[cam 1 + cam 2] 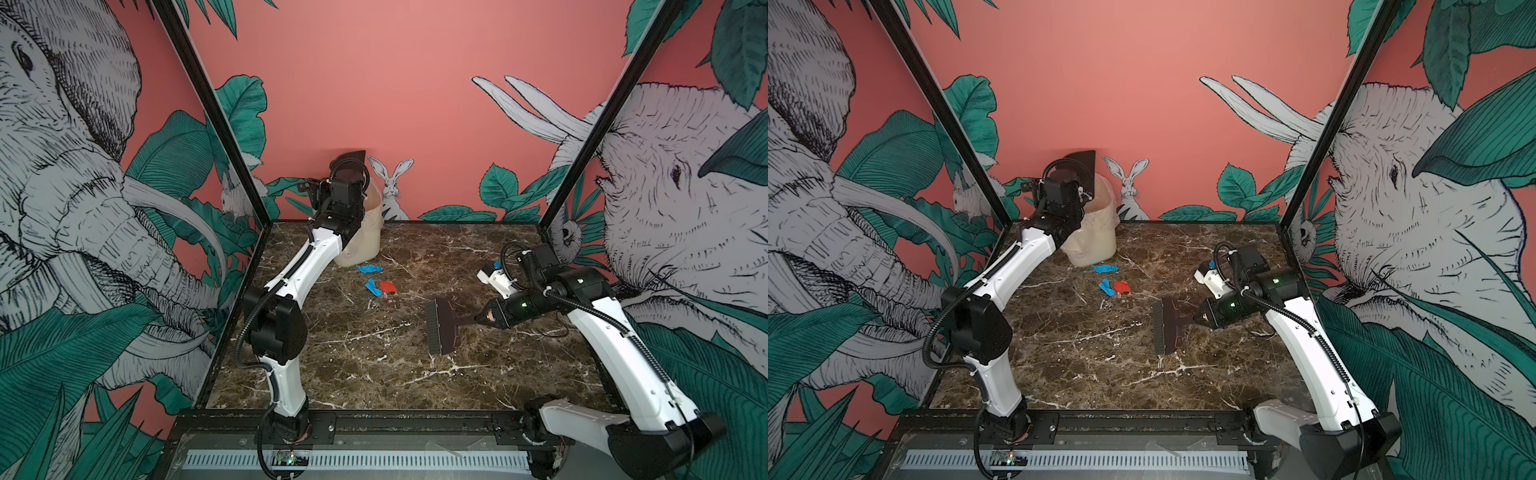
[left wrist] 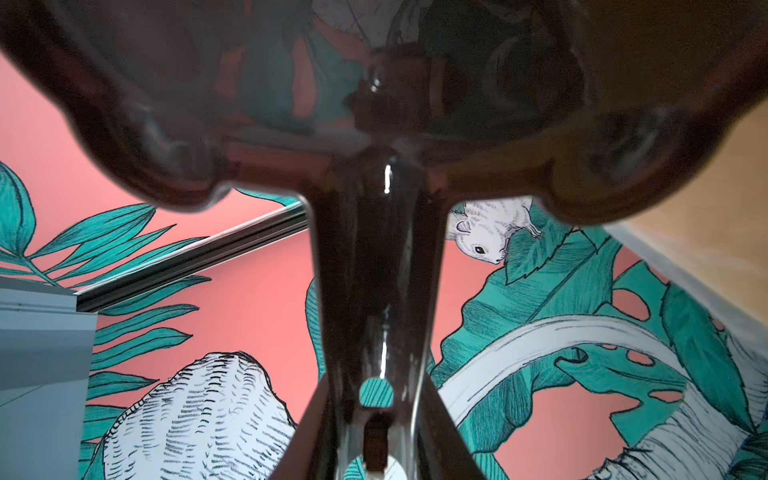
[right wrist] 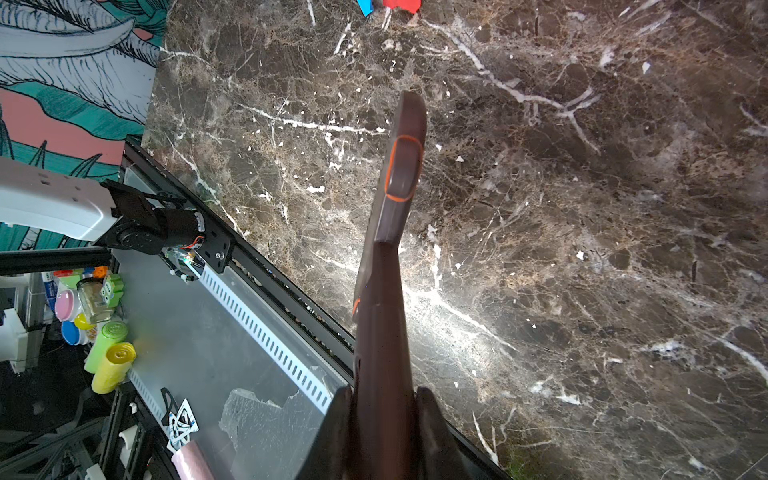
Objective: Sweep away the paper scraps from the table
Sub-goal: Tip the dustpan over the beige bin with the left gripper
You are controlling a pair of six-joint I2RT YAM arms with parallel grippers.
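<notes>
Paper scraps [image 1: 387, 286]: two blue and one red, lying on the table [image 1: 374, 374] just in front of the bin [image 1: 368, 245].
Left gripper [image 2: 376, 444]: clamped on the dustpan [image 1: 355, 158] handle, pan held up above the bin's rim.
Right gripper [image 1: 482, 318]: closed tight on the brush [image 1: 440, 328] handle, well apart from the bin, to the right of the scraps.
Bin: cream, plastic-lined, partly hidden behind the left arm [image 1: 299, 266].
</notes>
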